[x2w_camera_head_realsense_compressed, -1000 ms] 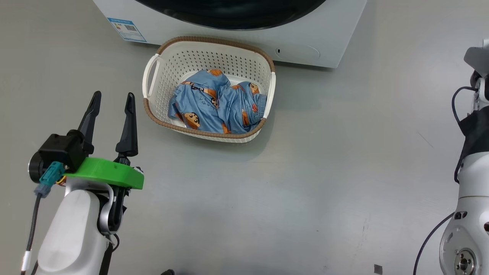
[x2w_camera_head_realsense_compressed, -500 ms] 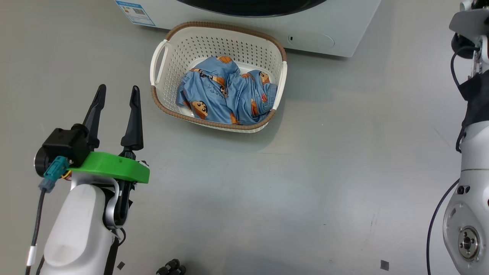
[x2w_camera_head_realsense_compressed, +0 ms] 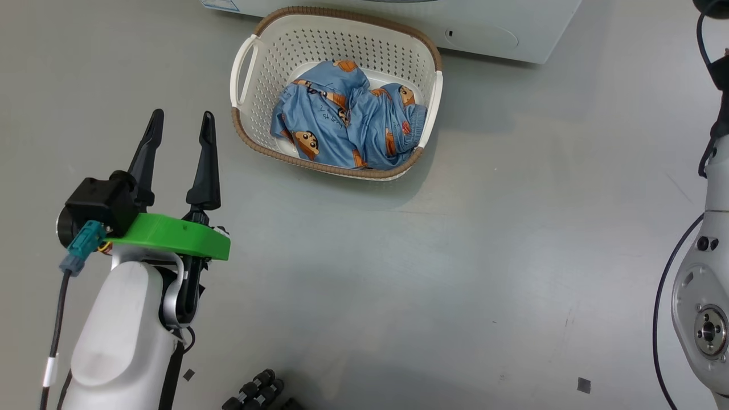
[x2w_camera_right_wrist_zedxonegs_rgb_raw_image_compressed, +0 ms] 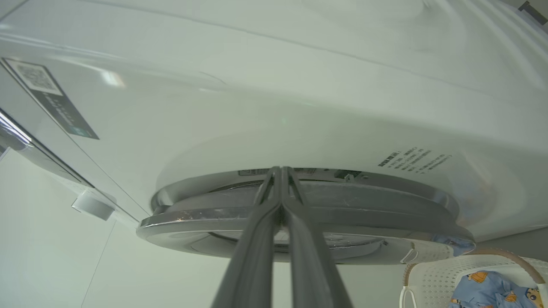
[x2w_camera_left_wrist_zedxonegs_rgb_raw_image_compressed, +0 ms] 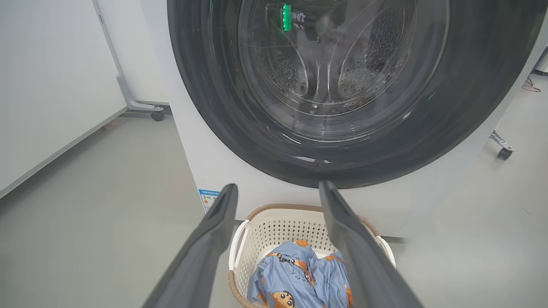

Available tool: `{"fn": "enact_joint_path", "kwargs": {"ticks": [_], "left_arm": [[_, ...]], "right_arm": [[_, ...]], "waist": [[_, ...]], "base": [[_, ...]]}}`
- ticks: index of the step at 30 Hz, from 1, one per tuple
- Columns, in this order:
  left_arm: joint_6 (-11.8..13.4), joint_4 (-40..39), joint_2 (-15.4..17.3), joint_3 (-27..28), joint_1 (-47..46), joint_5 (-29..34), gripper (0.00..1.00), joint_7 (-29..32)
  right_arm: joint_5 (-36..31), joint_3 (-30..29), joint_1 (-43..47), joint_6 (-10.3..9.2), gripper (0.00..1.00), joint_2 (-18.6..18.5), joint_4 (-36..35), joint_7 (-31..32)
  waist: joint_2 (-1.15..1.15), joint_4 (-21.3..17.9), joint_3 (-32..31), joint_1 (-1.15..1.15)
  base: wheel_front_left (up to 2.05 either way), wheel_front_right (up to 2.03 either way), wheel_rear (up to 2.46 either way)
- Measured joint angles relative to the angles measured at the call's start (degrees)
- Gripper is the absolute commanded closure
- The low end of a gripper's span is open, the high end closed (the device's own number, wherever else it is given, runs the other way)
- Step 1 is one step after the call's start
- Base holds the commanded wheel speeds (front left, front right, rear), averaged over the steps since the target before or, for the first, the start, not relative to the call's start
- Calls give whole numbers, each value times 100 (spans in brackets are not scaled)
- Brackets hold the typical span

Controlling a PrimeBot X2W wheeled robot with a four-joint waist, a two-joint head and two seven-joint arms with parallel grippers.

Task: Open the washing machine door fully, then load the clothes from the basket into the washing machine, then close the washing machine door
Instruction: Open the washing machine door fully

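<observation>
Lower left of head view: left gripper (x2w_camera_head_realsense_compressed: 182, 114), fingers apart, empty. Upper centre: clothes (x2w_camera_head_realsense_compressed: 342, 122) heaped in basket (x2w_camera_head_realsense_compressed: 342, 42), just before washing machine (x2w_camera_head_realsense_compressed: 547, 23). Slid up-frame since a second ago, by camera shift, not basket travel. Centre of right wrist view: right gripper (x2w_camera_right_wrist_zedxonegs_rgb_raw_image_compressed: 280, 171) pressed together at washing machine door (x2w_camera_right_wrist_zedxonegs_rgb_raw_image_compressed: 192, 222) rim; opening likely starting.

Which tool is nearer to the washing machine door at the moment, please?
Right. The right tool, shut, has its tips right at the washing machine door, at its edge. The left tool, open, is farther back, beside the basket.
</observation>
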Motion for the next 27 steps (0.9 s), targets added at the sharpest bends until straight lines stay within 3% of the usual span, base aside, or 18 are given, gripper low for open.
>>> {"fn": "enact_joint_path", "kwargs": {"ticks": [9,27], "left_arm": [[0,-121,-127,-118,-194,-2,0,0],[0,-274,-288,-156,-407,-137,0,-1]], "right_arm": [[-171,252,-374,-179,100,-65,-45,182],[-386,477,-677,-324,100,-124,-13,461]], "waist": [[0,105,227,0],[0,242,736,0]], "base": [[0,0,0],[0,0,0]]}}
